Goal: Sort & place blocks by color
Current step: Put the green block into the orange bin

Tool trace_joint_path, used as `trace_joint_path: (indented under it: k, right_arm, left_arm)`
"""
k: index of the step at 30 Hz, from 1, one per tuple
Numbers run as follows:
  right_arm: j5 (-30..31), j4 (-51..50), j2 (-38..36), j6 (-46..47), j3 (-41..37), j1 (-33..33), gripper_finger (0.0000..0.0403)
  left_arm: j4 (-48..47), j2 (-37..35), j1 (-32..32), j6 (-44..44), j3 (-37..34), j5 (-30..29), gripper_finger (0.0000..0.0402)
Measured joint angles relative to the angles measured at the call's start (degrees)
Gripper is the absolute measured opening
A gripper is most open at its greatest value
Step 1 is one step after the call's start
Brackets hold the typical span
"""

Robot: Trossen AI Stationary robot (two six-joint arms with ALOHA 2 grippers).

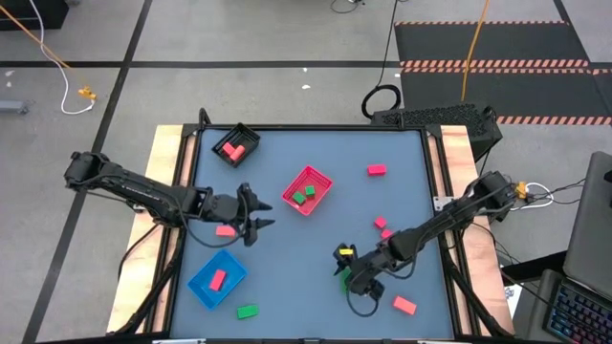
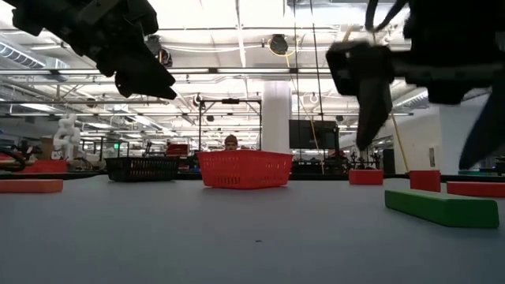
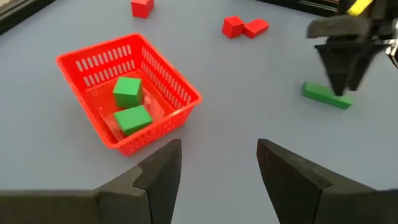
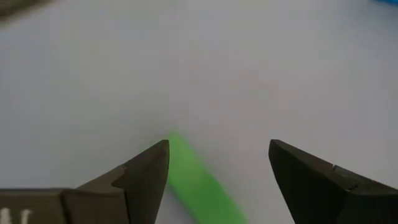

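Right tool (image 4: 217,165) open, empty, poised over green bar (image 4: 199,180) lying flat on table (image 1: 316,277) between its fingers. Bar judged light, rigid, smooth; pinch across narrow sides, mid-length. Left tool (image 3: 217,165) open, idle.

The green bar (image 4: 199,183) is blurred — cut off by the frame's edge.
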Motion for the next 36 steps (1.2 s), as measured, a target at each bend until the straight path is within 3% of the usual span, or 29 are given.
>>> trace_joint_path:
  k: [12, 21, 31, 36]
  right_arm:
    - [-1.3, -6.1, 1.4, -4.6, 0.0, -0.2, 0.0268]
    - [2.0, -5.1, 1.4, 2.1, 0.0, -0.2, 0.0261]
    - [-4.6, -5.4, 2.2, 15.9, -0.9, -0.9, 0.0164]
    - [-4.5, -5.2, 2.4, 15.6, -1.1, -0.9, 0.0132]
  left_arm:
    - [-0.8, 0.0, -1.1, 0.2, 0.0, -1.5, 0.0211]
    - [-0.8, 0.0, -1.1, 0.3, 0.0, -1.5, 0.0211]
    - [-0.9, 0.0, -1.1, 0.2, 0.0, -1.5, 0.0211]
    - [-1.3, 0.0, -1.1, 0.2, 0.0, -1.5, 0.0211]
